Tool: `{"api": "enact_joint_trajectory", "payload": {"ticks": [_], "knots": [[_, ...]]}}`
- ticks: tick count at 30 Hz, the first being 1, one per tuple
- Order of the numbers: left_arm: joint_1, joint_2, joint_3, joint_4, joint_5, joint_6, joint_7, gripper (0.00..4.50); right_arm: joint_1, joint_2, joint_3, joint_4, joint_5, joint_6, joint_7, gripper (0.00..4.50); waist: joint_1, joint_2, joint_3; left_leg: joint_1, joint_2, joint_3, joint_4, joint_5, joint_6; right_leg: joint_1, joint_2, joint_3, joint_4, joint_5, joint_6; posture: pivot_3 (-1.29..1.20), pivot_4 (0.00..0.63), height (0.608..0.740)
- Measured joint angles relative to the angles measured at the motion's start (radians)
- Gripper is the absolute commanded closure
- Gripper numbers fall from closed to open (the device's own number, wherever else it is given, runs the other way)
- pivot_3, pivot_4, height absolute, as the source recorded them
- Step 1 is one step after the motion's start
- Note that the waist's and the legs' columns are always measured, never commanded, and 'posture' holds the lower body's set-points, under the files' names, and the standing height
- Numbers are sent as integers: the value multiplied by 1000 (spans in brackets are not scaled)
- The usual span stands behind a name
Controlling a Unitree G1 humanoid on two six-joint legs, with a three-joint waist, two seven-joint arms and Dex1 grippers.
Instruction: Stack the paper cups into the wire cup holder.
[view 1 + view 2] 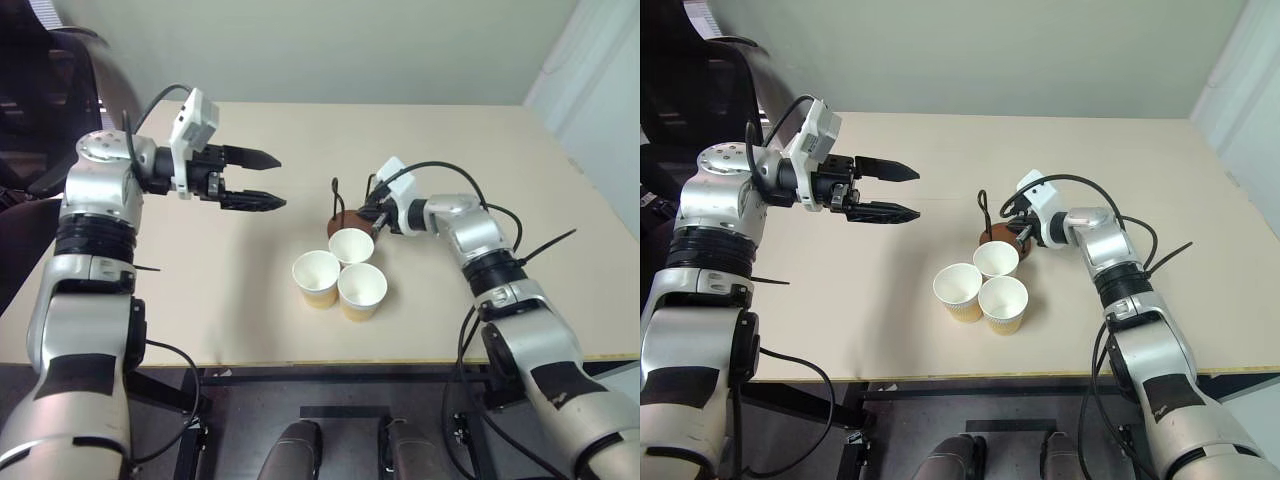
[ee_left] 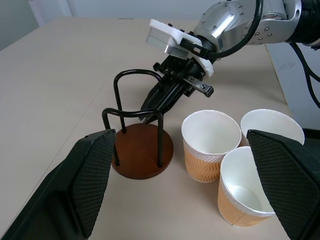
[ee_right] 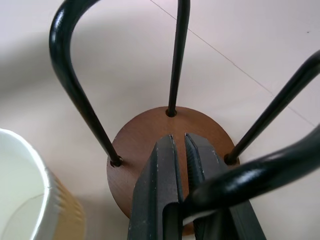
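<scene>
The wire cup holder (image 2: 141,152) stands upright on the table (image 1: 450,140); the right gripper (image 3: 180,150), fingers closed on one leg of a wire loop, reaches between its wire loops over the disc base; three paper cups (image 1: 340,272) cluster just beside the holder; the left gripper (image 1: 265,180) hovers spread wide, well apart.

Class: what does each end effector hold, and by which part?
Left end effector open, empty; right end effector shut on the wire cup holder, by one leg of a wire loop.
</scene>
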Motion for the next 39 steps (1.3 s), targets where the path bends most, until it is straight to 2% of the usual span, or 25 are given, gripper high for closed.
{"api": "enact_joint_trajectory", "payload": {"ticks": [3, 11, 16, 21, 25, 30, 34, 39], "knots": [[1, 0, 1, 0, 0, 5, 0, 0, 0, 6, 0, 17, -6, -5, 0, 3400, 0, 0, 0, 0, 0, 0, 0, 0, 0, 0, 0, 0, 0, 0, 0, 0, 150, 740], [1, 0, 1, 0, 1, 6, 0, 0, -2, 14, -3, 37, -11, -2, -15, 566, 0, 0, 0, 0, 0, 0, 0, 0, 0, 0, 0, 0, 0, 0, 0, 0, 150, 740], [0, -1, 1, 0, 1, 6, 0, 0, -23, 6, -13, 95, -13, 14, -74, 566, 0, 0, 0, 0, 0, 0, 0, 0, 0, 0, 0, 0, 0, 0, -1, 0, 150, 740], [0, -1, 1, 1, 3, 5, -1, 0, -32, -63, -38, 121, -12, 25, -94, 566, 3, 0, 0, -1, 0, 0, 0, 0, 0, 0, 0, -1, 0, 0, -1, 0, 150, 740], [0, -3, 0, 1, 3, 3, -1, 0, -31, -118, -44, 119, -11, 37, -61, 566, 3, 0, 0, -1, 0, 0, 0, 0, -1, -1, 0, -1, 0, 0, -1, 0, 150, 740], [-2, -4, 0, 11, 3, -6, -1, 0, -11, -188, -50, 56, 10, 92, 47, 566, 2, 0, 0, -1, 0, 0, 0, 0, -1, 0, 0, -1, 0, 0, 0, 0, 150, 740], [-10, -8, -1, 23, 3, -12, -1, 0, 28, -207, -50, -38, 39, 139, 126, 566, 1, 0, 0, -1, 0, 0, 0, 0, 0, 0, 0, -1, 0, 0, -1, 0, 150, 740], [-14, -10, -1, 39, 4, -21, -1, 0, 51, -214, -50, -89, 50, 171, 132, 566, 0, 0, 0, -1, 0, 0, 1, 1, 0, 0, 0, -1, 1, 0, -1, 0, 150, 740]]}}
